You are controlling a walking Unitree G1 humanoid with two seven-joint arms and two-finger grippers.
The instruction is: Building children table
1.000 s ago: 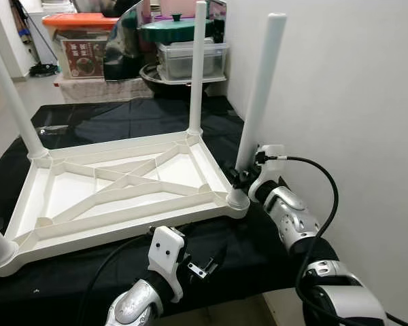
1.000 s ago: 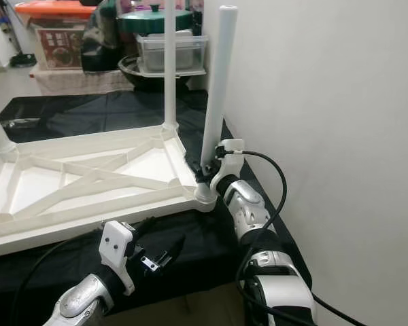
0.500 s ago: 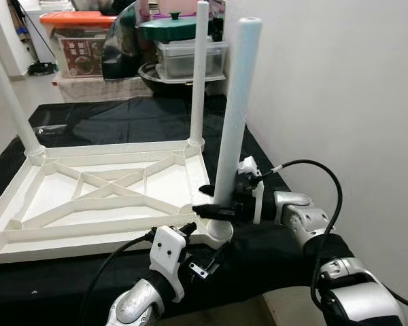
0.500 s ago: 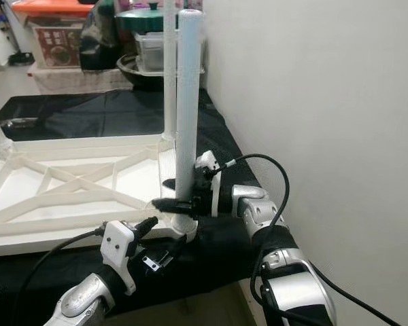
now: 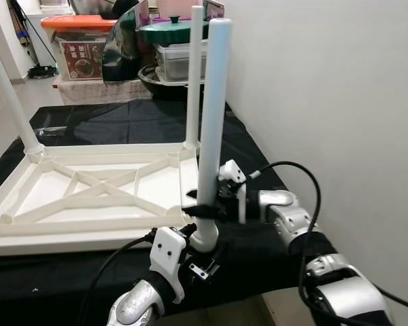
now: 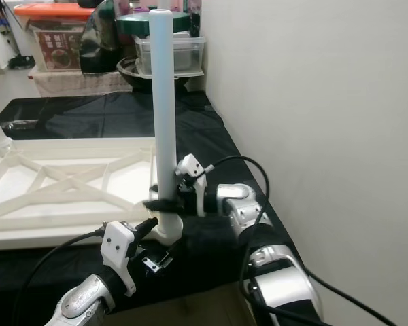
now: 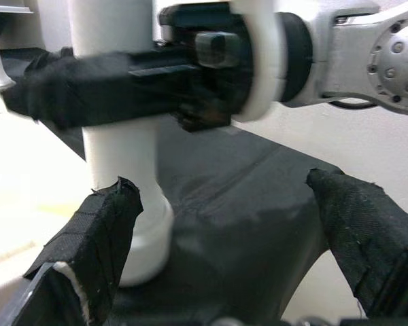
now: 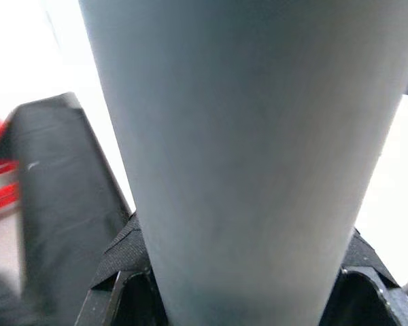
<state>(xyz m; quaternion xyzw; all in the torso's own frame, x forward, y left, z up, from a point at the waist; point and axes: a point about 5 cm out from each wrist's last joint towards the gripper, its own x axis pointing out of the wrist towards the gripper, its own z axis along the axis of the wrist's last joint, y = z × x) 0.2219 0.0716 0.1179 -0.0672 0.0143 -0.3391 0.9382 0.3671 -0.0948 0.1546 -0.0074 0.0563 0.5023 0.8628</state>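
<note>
Your right gripper [image 5: 202, 209] is clamped around the near white leg [image 5: 211, 122], low on its shaft, just above the socket where the leg meets the corner of the upturned white tabletop [image 5: 88, 204]. In the left eye view that grip sits just right of centre, with the silver right arm [image 5: 285, 217] reaching in from the lower right and its black cable looping above it. The right wrist view confirms it for you: the pale tube runs between the two black fingers [image 8: 122, 285], pressed on both sides.

The leg stands upright, its rounded top reaching the upper middle of the frame. The tabletop lies underside up on the black cloth [image 5: 88, 122], spreading from centre to the left edge, its ribs crossing in an X. A second leg [image 5: 194, 75] rises from the far corner, just behind the held one, and a third [image 5: 10, 95] stands at upper left.

Your left gripper [image 5: 202, 261] hovers at lower centre, just below the socket, fingers [image 7: 95, 238] spread apart with nothing between them; one pad lies just beside the base of the leg.
</note>
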